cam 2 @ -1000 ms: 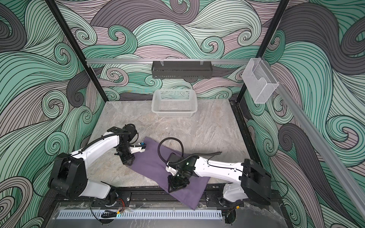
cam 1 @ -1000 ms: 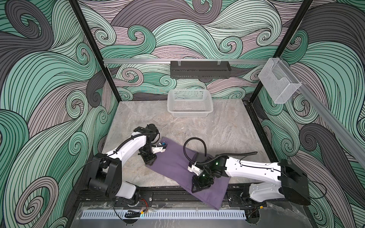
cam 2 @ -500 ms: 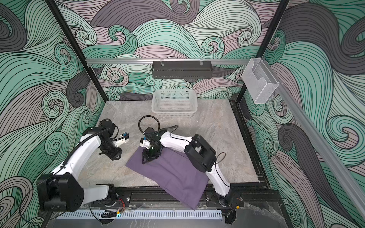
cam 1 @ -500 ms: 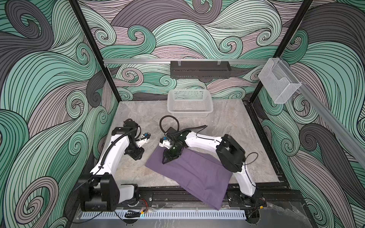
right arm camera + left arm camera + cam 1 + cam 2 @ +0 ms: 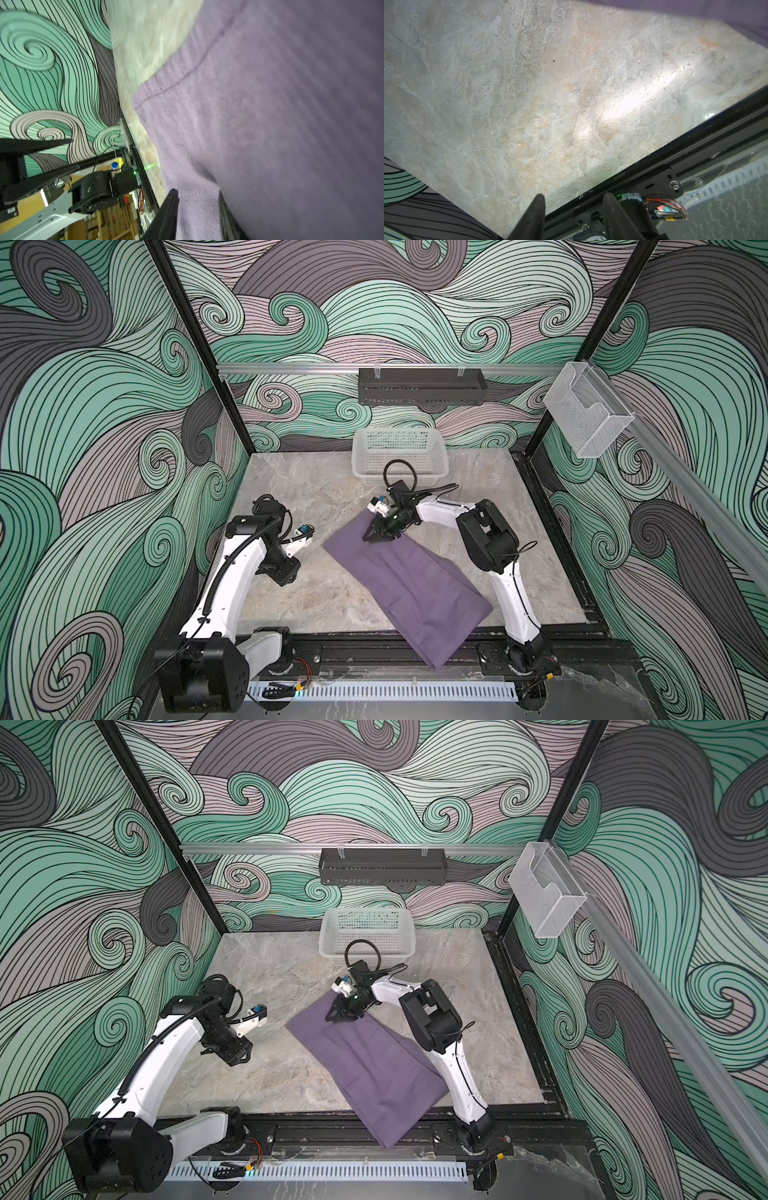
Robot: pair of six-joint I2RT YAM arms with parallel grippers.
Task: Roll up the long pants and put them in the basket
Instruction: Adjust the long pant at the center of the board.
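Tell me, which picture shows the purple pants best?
Both top views: the dusty-purple soft fabric pants show whole, lying flat. The right wrist view gives only a blurry close-up patch; the left wrist view only a thin purple strip.

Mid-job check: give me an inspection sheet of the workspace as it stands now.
Surface: marble-look table, bare around the pants.
Job's things: purple pants lie flat, diagonal, unrolled; near end hangs over the front edge.
Clutter: white basket at the back edge.
Grippers: left gripper open above bare table, apart from the pants; right gripper at the pants' far end, jaws apart, cloth between its fingers.
Cables: black cable loop rises off the right wrist before the basket; none seen snagged.
Surroundings: black rack on the back wall, clear bin on the side rail.
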